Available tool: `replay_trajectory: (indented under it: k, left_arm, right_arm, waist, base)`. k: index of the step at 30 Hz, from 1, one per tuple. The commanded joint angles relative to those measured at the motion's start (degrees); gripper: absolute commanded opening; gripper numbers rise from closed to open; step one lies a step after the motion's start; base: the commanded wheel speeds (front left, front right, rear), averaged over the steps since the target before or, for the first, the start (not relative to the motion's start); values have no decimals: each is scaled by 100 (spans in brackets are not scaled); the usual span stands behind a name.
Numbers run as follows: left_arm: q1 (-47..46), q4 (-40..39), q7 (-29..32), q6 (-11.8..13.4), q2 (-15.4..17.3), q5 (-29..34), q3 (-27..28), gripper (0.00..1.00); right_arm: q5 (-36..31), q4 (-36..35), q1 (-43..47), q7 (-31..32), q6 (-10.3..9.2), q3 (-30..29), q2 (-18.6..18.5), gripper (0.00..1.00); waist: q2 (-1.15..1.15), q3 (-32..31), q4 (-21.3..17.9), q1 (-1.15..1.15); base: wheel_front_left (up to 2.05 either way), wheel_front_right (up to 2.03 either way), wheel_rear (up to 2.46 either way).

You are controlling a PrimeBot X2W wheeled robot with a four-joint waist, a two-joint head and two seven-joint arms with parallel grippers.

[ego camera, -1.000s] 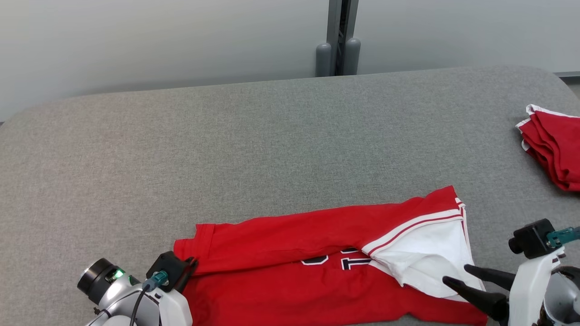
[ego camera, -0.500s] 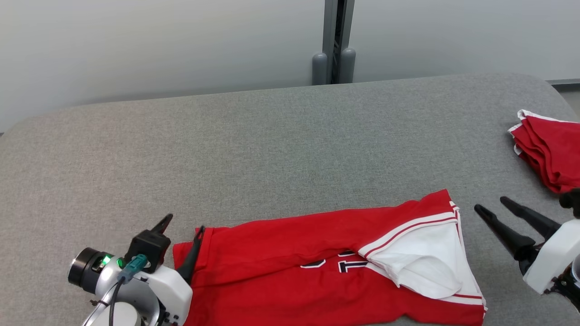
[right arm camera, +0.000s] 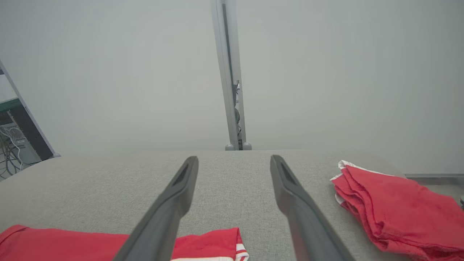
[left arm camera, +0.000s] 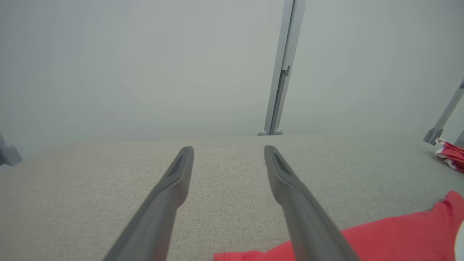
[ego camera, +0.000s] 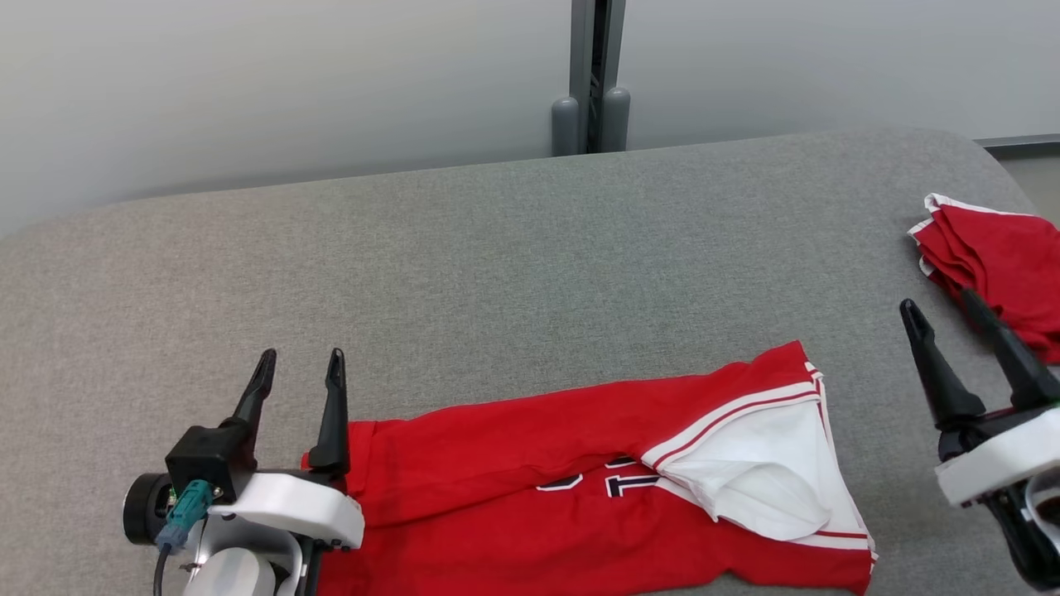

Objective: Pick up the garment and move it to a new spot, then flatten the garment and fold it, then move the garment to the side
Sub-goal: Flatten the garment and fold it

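The garment [ego camera: 513, 430] is a red jersey with a white sleeve and striped trim. It lies folded into a long band near the front edge of the grey padded table [ego camera: 497, 265]. Part of its navy lettering shows by the sleeve. My left gripper [ego camera: 301, 358] stands open at the garment's left end, fingers pointing away over the table, nothing between them. My right gripper [ego camera: 938, 302] is open too, off the garment's right end. In the left wrist view the left gripper [left arm camera: 228, 149] frames bare table, garment [left arm camera: 398, 235] at lower right. The right gripper [right arm camera: 234, 158] rises above the bare table.
A second pile of folded red cloth [ego camera: 994, 265] lies at the table's right edge, just beyond my right gripper; it shows again as the red pile [right arm camera: 391, 206]. A grey post [ego camera: 590, 74] stands against the pale wall behind the table.
My left gripper has let go of the garment's left edge, opened and lifted. My right gripper has drawn off the white sleeve to the right and up. The camera shifted a little.
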Motion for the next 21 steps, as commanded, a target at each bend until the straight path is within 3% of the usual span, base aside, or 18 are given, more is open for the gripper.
replay_trajectory:
  k: [1,5,12,21]
  left_arm:
    - [91,-156,-30,-55,-84,135,137,100]
    - [386,-362,-28,-221,-358,454,496,100]
    - [658,-356,-29,-516,-729,1033,817,100]
    - [516,-238,-30,-852,-903,1447,958,100]
  right_arm:
    - [-261,-114,267,-23,0,-288,194,100]
    - [-754,-333,701,-24,0,-777,630,100]
    - [-1016,-376,976,-24,0,-1000,893,100]
    - [-997,530,972,-25,0,-970,1032,100]
  waist:
    - [0,14,0,0]
    - [0,39,7,0]
    - [0,119,81,0]
    - [0,271,284,0]
  base:
    - [0,0,0]
    - [0,0,0]
    - [0,0,0]
    - [0,0,0]
